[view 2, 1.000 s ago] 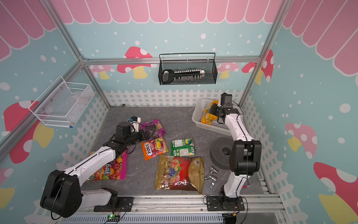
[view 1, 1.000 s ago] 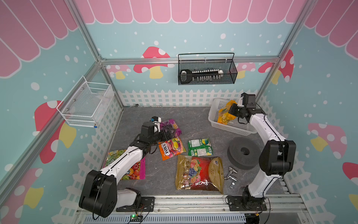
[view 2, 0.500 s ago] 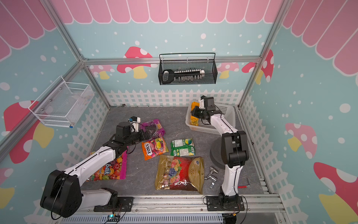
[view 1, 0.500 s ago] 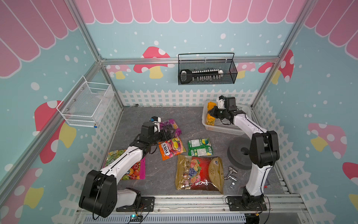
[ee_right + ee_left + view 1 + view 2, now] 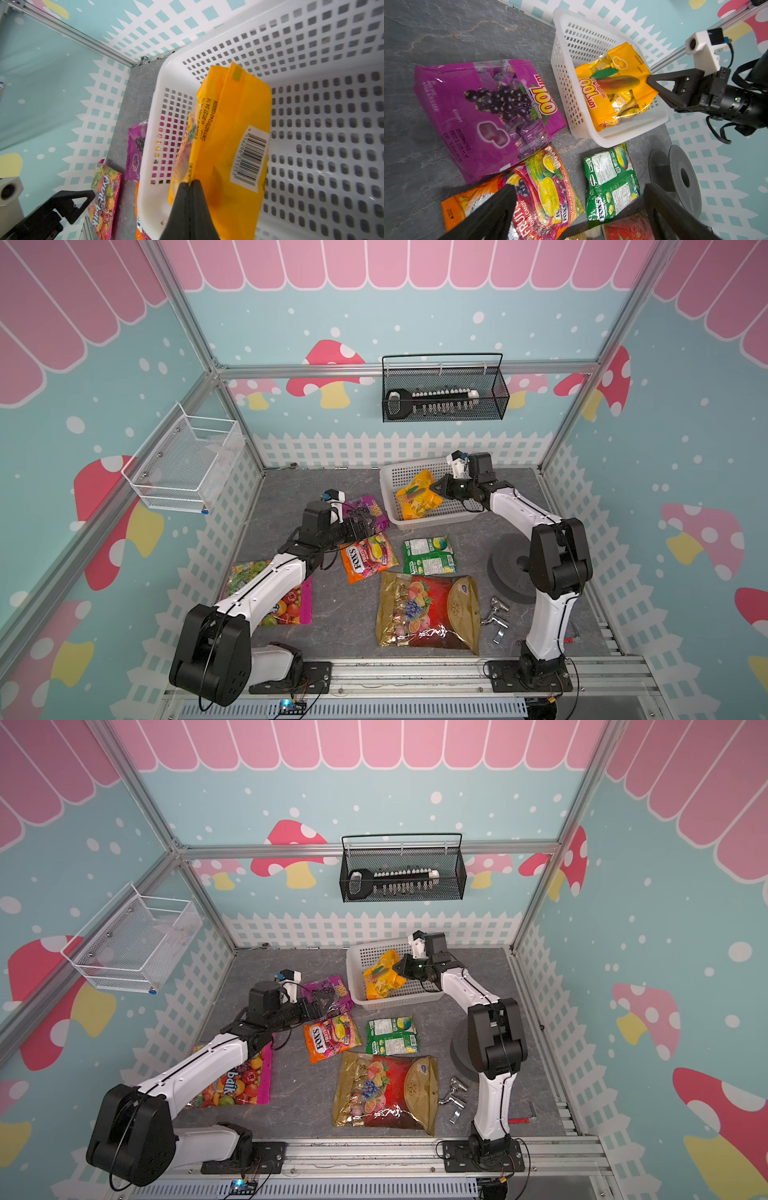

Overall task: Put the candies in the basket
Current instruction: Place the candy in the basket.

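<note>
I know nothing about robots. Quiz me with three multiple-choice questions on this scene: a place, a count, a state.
1. Where is the yellow-orange bag? A in the white wire wall basket; B in the white plastic basket; C in the black wall basket.
2. How many candy bags lie outside that basket? A three; B four; C five.
3. How is the left gripper? A open, holding nothing; B shut, empty; C shut on a bag.

B: the right gripper pinches it inside those walls.
C: purple bag, orange bag, green bag, red-gold bag, multicoloured bag.
A: its fingers stand wide apart.
</note>
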Controlling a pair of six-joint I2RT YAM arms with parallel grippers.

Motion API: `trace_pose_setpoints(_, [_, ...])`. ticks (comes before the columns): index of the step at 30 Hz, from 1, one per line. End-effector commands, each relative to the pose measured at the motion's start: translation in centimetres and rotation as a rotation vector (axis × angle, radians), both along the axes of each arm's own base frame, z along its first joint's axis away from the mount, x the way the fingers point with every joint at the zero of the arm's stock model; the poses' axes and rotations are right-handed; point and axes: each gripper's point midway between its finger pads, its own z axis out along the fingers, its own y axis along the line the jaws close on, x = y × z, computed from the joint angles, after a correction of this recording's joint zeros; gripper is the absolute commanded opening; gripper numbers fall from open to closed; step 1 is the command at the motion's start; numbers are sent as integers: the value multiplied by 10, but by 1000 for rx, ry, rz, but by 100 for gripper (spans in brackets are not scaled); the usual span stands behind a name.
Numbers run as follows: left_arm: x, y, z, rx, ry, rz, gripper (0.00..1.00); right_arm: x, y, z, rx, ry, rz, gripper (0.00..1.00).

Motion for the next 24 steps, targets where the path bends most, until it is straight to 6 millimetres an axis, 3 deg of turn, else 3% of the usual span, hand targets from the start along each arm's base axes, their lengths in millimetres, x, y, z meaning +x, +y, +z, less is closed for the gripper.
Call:
trace_pose_setpoints(1, [1,1,-6,-3,23,6,99,15,-28,-2,-113,-66,-41,0])
trace_pose_setpoints(5, [1,2,-7,1,21,8,99,28,-44,-41,-232,-19,-62,0])
trace_pose_setpoints(9, [2,3,-6,2,20,11,99,44,-69,-55,-398,-17,-127,0])
trace_pose_setpoints(14, [2,3,-9,5,25,11,99,63,-97,-53,-571,-54,-203,0])
trace_pose_setpoints(24, [1,3,-12,3,34,12,99,90,-122,-43,-655,-88,-341,0])
